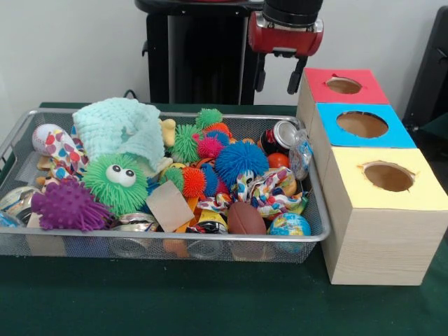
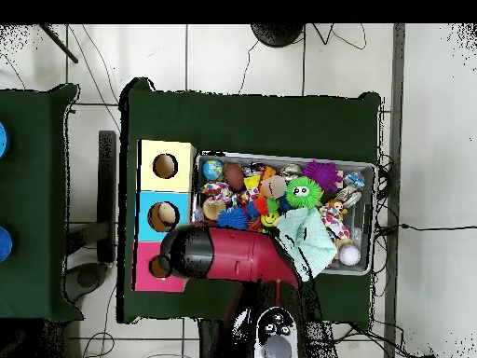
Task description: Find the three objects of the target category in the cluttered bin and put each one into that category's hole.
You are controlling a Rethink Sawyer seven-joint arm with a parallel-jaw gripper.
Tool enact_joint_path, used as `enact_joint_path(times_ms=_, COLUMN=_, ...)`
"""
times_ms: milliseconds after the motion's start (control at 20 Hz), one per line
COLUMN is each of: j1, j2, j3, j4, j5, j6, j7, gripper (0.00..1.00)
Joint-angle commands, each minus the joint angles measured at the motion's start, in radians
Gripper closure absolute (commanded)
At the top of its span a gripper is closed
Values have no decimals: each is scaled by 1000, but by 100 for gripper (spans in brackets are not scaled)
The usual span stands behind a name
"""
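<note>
The printed white cloth piece point(image 1: 269, 192) with coloured dots lies near the front right of the silver wire mesh bin point(image 1: 175, 241), wedged among spiky rubber balls point(image 1: 240, 162) and a small brown football point(image 1: 246, 219), so a grasp there may well catch a neighbour or slip off the soft fabric. Another dotted cloth point(image 1: 64, 152) lies at the left end, and the pale wooden box with the yellow top and round hole point(image 1: 388, 176) stands just right of the bin. The black two-finger gripper point(image 1: 278, 75) hangs far behind, above the bin's far right corner near the red-topped box point(image 1: 343, 85), its fingers apart and empty, well apart from both cloths.
</note>
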Motion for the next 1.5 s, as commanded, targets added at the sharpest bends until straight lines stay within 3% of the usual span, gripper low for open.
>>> enact_joint_path(times_ms=50, j1=-19, j2=105, j3=14, j4=-167, j5=38, j6=31, j7=212, gripper=0)
enact_joint_path(times_ms=350, j1=-52, j2=171, j3=22, j4=-225, j5=65, j6=66, j7=211, gripper=0)
enact_joint_path(times_ms=550, j1=-81, j2=207, j3=58, j4=-212, j5=101, j6=-2, j7=213, gripper=0)
enact_joint_path(times_ms=900, j1=-86, j2=256, j3=40, j4=-271, j5=47, j6=-97, j7=155, gripper=0)
enact_joint_path(times_ms=1150, j1=-98, j2=279, j3=39, j4=-256, j5=24, j6=-169, j7=143, gripper=0)
enact_joint_path(times_ms=1500, j1=-119, j2=322, j3=60, j4=-301, j5=23, j6=-160, j7=95, gripper=0)
